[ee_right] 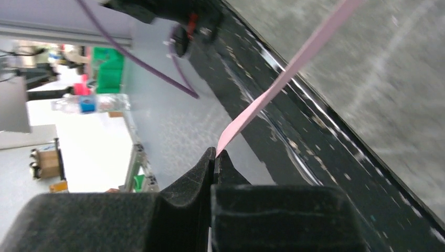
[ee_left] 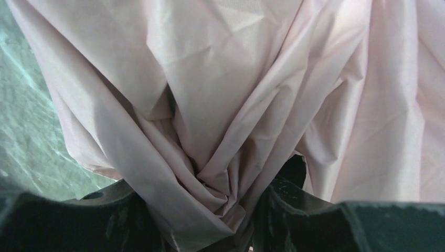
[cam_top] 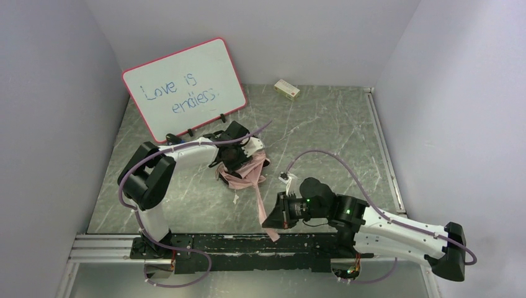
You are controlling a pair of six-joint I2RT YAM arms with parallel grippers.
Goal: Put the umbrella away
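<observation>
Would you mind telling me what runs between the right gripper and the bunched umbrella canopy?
The umbrella's pink strap spans that stretch, pinched in the right gripper and running straight to the canopy. It shows in the right wrist and top views.

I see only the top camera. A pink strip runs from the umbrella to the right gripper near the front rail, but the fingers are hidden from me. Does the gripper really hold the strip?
Observer: Yes. In the right wrist view the right gripper is shut on the pink strap, pinched at the very fingertips.
Operator: And the left gripper, does it have the cloth?
Observer: The left wrist view shows the left gripper closed around bunched folds of the pale pink canopy.
Operator: Is a rib or the shaft caught there too?
Observer: None shows in that view; only cloth sits between the fingers.
</observation>
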